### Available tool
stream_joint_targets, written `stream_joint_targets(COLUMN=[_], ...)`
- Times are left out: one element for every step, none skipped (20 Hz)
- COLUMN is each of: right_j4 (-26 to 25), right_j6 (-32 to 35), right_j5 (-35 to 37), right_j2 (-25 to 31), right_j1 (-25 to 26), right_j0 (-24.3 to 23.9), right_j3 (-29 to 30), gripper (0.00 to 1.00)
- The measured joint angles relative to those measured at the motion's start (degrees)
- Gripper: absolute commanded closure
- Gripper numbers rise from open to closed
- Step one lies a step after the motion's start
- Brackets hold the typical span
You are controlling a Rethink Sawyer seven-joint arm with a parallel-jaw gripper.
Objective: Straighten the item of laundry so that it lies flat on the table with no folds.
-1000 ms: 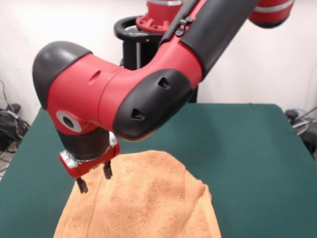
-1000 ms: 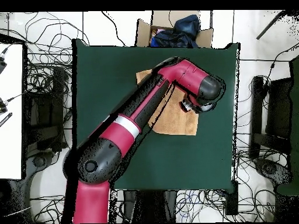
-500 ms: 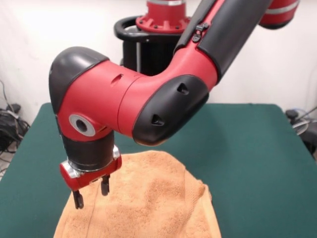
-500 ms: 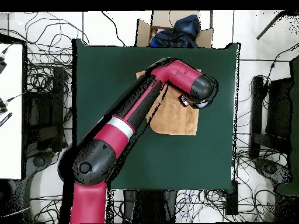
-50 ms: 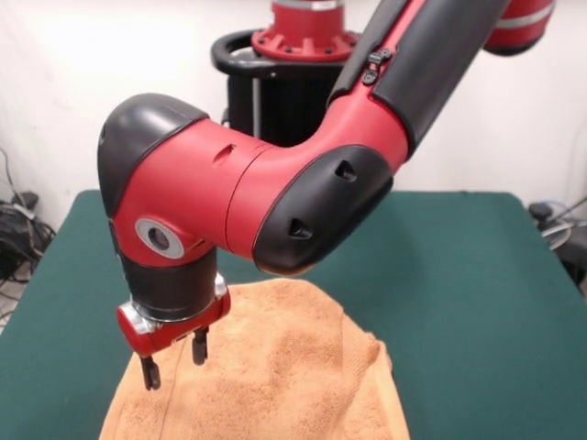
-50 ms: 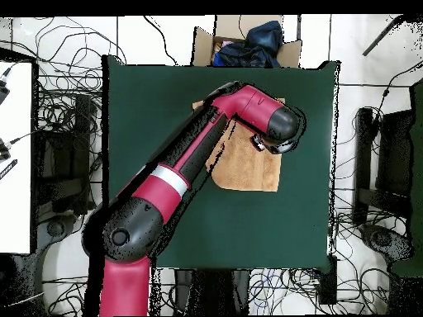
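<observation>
Green felt covers the counter, which reaches well beyond the cloth on every side seen from above. Under the jaws lies the towel, a peach-orange terry piece, and the two dark fingertips stand apart with a clear gap between them, holding nothing. They hang just above the towel near its edge on the picture's left in the front view; whether the tips touch the pile cannot be told. From the jaws the towel spreads to the picture's right and toward the camera, running off the bottom of the front view. It is not flat: a rounded hump rises beside the jaws, and a raised fold runs down along its far side from them, ending in a bunched lump. A thin seam line runs down the cloth straight below the jaws. From overhead the towel shows as a tan patch on the counter, largely covered by the arm, with one corner poking out on the arm's other side from the jaws. Beyond the counter's edge, past the wrist in the overhead view, sits a cardboard box with dark blue cloth in it, and cables sprawl over the floor all round.
</observation>
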Motion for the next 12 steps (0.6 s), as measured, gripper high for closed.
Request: stream_joint_targets(right_j4=[0.00, -0.01, -0.01, -0.01, -0.01, -0.01, 0.00, -0.02, -0.19, -0.45, -0.59, -0.96], right_j6=[0.00, 0.00, 0.00, 0.00, 0.00, 0.00, 0.00, 0.00, 0.00, 0.00, 0.00, 0.00], right_j5=[-0.01, 0.01, 0.01, 0.01, 0.01, 0.01, 0.01, 0.01, 0.02, -0.05, -0.05, -0.05], right_j2=[0.00, 0.00, -0.01, -0.01, -0.01, -0.01, -0.01, -0.02, -0.07, -0.16, -0.18, -0.19], right_j1=[0.02, 0.18, 0.36, 0.66, 0.95, 1.27, 1.42, 2.28, 2.59, 2.65, 2.62, 2.60], right_j0=[0.01, -0.02, -0.07, -0.18, -0.29, -0.40, -0.45, -0.77, -0.88, -0.96, -0.97, -1.01], right_j3=[-0.02, -0.22, -0.45, -0.84, -1.22, -1.58, -1.75, -2.74, -3.09, -3.30, -3.37, -3.58], gripper=[0.00, 0.00, 0.00, 0.00, 0.00, 0.00, 0.00, 0.00, 0.00, 0.00, 0.00, 0.00])
